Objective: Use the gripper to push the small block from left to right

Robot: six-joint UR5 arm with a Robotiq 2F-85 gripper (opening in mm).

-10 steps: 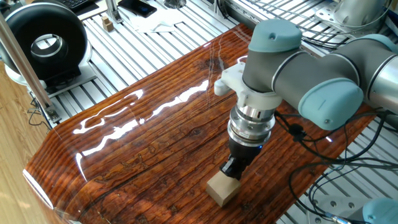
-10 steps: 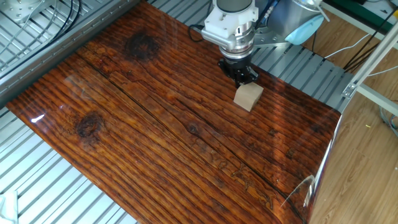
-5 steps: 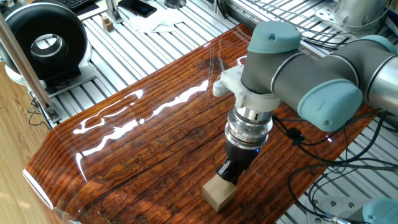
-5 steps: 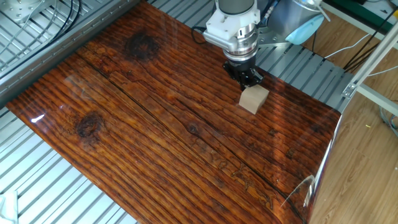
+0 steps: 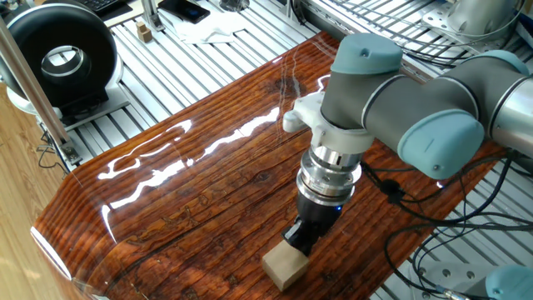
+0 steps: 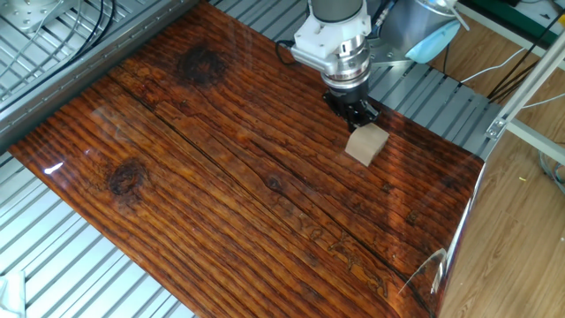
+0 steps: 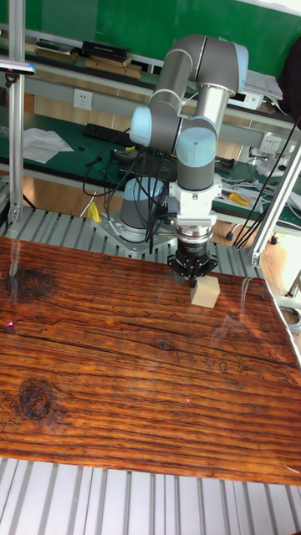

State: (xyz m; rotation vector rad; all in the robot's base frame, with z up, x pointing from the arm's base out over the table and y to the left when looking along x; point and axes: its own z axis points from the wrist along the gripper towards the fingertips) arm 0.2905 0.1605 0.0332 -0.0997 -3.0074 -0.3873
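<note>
Block look: the small block (image 5: 285, 267) (image 6: 367, 143) (image 7: 205, 292) is a plain light-tan wooden cuboid, unpainted.
Block pose: flat on its base, turned slightly askew to the wood grain.
Block place: right against my gripper (image 5: 301, 237) (image 6: 360, 112) (image 7: 193, 269) tips, just beyond them.

No text, label, brand, number or sign can be read in any of the views.

The small block (image 6: 366, 143), touching the tool (image 6: 356, 111) on the glossy wooden desk (image 6: 221, 177), has bare board ahead of it up to the desk's edge, while the rest of the board lies open and unobstructed.
</note>
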